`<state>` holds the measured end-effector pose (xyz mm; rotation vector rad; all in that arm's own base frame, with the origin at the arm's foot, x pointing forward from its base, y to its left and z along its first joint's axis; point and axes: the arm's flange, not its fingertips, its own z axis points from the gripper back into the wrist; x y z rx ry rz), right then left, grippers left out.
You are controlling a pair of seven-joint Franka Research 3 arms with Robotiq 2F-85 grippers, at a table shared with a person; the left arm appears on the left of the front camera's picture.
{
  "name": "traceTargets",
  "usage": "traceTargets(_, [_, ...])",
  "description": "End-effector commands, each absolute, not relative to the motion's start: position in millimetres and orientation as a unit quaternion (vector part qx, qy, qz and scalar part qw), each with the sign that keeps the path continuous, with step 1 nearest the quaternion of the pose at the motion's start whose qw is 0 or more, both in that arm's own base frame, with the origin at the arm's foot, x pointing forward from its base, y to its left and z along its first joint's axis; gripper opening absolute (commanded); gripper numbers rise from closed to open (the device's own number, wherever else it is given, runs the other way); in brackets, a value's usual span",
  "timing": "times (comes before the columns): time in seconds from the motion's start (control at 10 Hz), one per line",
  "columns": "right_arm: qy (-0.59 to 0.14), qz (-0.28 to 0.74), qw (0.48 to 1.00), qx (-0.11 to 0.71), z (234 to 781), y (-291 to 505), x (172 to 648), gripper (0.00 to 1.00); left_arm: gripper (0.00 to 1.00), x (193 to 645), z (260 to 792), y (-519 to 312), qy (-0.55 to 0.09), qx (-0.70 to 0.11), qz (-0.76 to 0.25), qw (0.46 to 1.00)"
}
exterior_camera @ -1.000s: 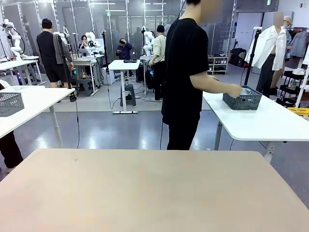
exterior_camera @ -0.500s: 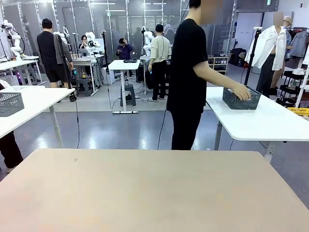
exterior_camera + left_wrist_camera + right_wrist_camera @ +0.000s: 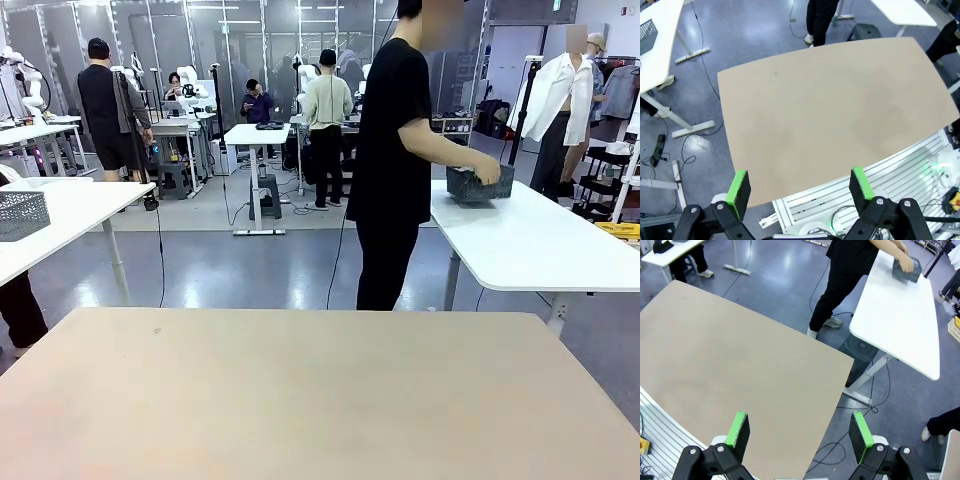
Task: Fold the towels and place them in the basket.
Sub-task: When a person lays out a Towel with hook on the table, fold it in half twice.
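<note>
Basket (image 3: pixel 478 185) lifted off white table (image 3: pixel 530 245), well apart from left claw (image 3: pixel 799 174), right claw (image 3: pixel 799 416), both spread

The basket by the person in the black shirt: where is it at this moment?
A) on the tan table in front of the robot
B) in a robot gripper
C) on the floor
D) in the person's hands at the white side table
D: the person's hands hold the basket at the white table.
</note>
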<state>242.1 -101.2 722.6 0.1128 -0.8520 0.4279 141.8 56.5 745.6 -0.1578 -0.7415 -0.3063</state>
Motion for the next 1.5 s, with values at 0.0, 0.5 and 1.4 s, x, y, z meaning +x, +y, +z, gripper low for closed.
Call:
traceTargets(0.0, [-0.409,0.203,0.888,0.055,724.1,-101.7,243.9,1.00,1.00,141.8,749.0,54.2,-0.362,-0.075,-0.155,0.916])
traceTargets(0.5, [-0.409,0.203,0.888,0.055,724.1,-101.7,243.9,1.00,1.00,141.8,749.0,54.2,-0.362,-0.075,-0.155,0.916])
traceTargets(1.4, [-0.409,0.203,0.888,0.055,724.1,-101.7,243.9,1.00,1.00,141.8,749.0,54.2,-0.362,-0.075,-0.155,0.916])
